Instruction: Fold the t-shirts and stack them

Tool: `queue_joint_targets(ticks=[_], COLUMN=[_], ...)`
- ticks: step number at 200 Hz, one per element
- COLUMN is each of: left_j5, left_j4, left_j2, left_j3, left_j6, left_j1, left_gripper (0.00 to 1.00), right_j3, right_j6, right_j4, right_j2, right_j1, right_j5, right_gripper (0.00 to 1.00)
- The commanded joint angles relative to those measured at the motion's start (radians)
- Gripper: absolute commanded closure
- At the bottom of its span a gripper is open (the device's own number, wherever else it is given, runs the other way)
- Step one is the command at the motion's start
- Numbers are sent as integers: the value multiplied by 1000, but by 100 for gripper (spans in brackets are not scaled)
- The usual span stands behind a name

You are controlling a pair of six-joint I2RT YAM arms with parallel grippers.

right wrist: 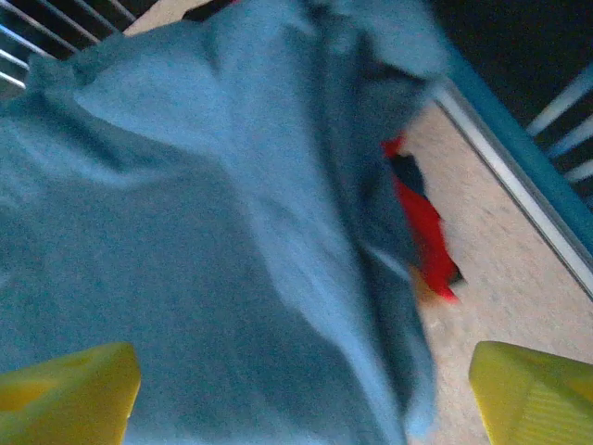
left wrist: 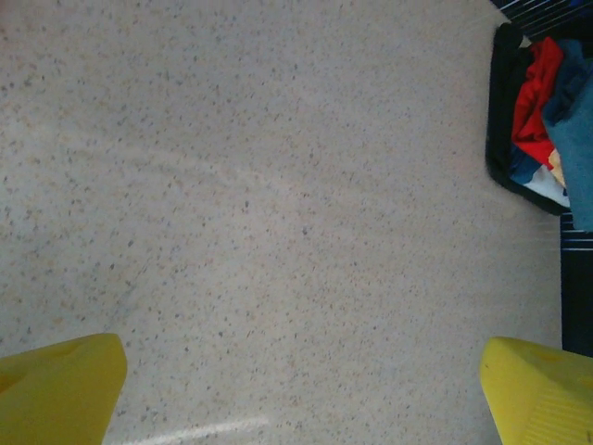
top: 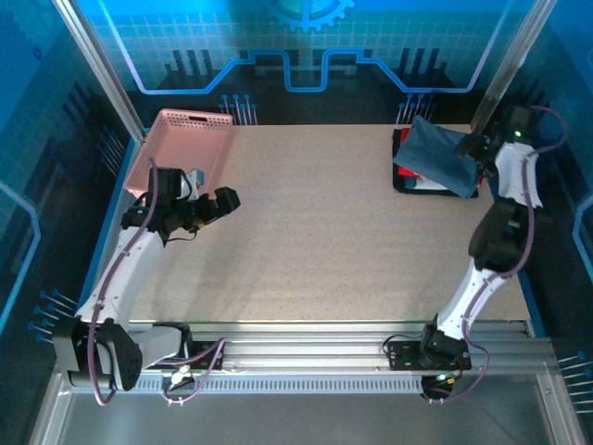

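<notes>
The slate-blue t-shirt [top: 437, 153] lies rumpled on top of the red and black t-shirt [top: 414, 182] at the table's far right corner. My right gripper [top: 476, 154] hovers at the pile's right edge, open. In the right wrist view its yellow fingers [right wrist: 69, 389] stand wide apart, with the blue t-shirt [right wrist: 213, 232] spread below them and a strip of the red t-shirt [right wrist: 422, 218] beside it. My left gripper [top: 227, 199] is open over bare table at the left, far from the pile. The left wrist view has the red t-shirt [left wrist: 530, 102] and the blue t-shirt [left wrist: 576, 139] at its right edge.
A pink lattice basket [top: 181, 144] stands at the far left corner, just behind the left arm. A blue rail [right wrist: 519, 171] borders the table right of the pile. Speckled tabletop [top: 315, 232] stretches between the two arms.
</notes>
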Motion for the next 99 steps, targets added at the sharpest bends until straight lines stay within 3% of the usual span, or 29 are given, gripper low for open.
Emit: queue_joint_targets(ticks=[1, 39, 71, 99], left_j5=[16, 17, 6, -109], left_j4=[75, 108, 161, 205], left_j2=[5, 32, 10, -49], left_j3=[-27, -20, -75, -144], left_j6=[2, 18, -5, 8], left_j1=[6, 7, 10, 21], left_gripper=[1, 1, 1, 1], right_j3=[-177, -321, -620, -877], right_j6=[65, 36, 43, 32], right_j4=[176, 136, 191, 199], right_j2=[-172, -311, -568, -840], right_j1=[-26, -55, -56, 48], right_j5=[-62, -111, -231, -218], right_gripper=[0, 0, 0, 0])
